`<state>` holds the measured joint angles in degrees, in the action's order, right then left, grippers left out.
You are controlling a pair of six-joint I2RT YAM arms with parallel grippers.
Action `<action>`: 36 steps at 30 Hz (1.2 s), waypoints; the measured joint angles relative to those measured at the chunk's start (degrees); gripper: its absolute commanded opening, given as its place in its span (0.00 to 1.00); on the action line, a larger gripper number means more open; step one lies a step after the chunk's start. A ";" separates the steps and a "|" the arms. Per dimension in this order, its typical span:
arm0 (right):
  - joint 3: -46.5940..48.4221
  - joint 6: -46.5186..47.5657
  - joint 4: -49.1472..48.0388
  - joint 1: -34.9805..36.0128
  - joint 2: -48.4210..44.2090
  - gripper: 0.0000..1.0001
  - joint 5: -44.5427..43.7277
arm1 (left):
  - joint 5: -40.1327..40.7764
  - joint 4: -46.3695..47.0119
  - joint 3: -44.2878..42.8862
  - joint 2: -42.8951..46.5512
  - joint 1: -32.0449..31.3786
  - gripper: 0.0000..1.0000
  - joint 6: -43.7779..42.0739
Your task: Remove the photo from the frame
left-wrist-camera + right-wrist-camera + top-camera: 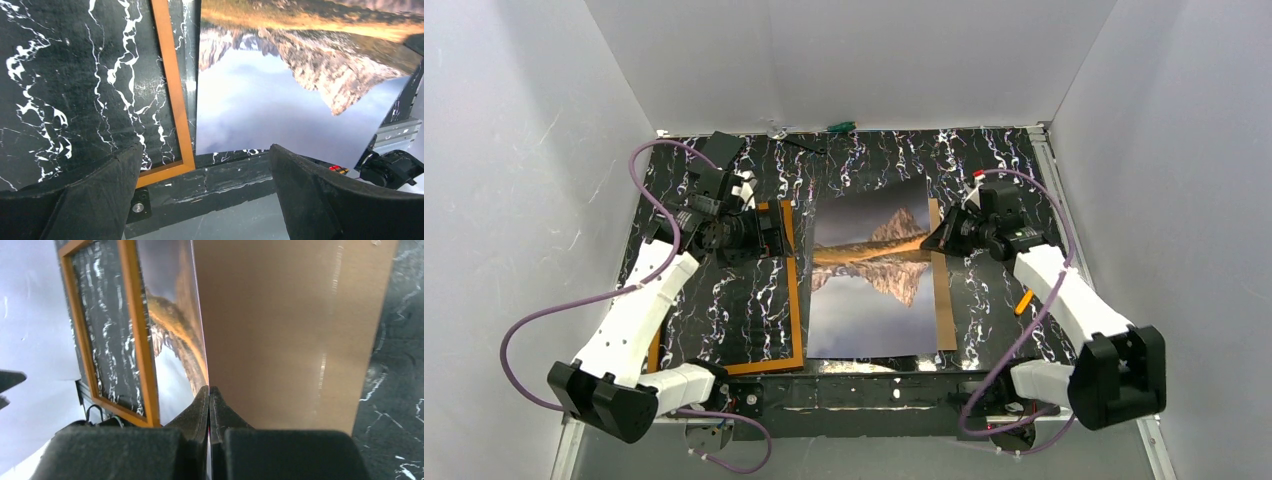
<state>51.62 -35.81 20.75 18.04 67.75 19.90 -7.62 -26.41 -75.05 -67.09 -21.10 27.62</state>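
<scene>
Marbled tabletop (864, 160): frame (795, 300) lies bare left, photo (869, 310) out, pinched edgewise in right hand (209, 390) (left hand (205, 150) gaping, idle). Best: lay photo flat well clear, avoid bending.

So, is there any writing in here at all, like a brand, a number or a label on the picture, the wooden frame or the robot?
No text can be read anywhere.
The photo: only a mountain and its reflection, no caption.
The brown board next to the print: blank.
The frame: plain wood, no mark.
The white arm casings: no legible lettering.
</scene>
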 measured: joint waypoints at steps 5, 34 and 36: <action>-3.15 1.18 -4.35 -5.42 7.87 0.01 3.08 | -2.27 1.05 2.01 -1.31 0.00 0.98 0.72; 4.55 13.75 -4.20 -8.11 27.47 0.01 3.50 | -7.30 4.04 4.63 -2.99 0.00 0.98 2.01; 4.57 13.92 -4.13 -8.22 27.52 0.01 3.37 | -7.45 4.07 4.63 -2.99 0.00 0.98 2.01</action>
<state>56.18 -21.89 16.62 9.82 95.26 23.27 -15.07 -22.35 -70.41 -70.08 -21.10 29.63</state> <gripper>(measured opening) 0.022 0.980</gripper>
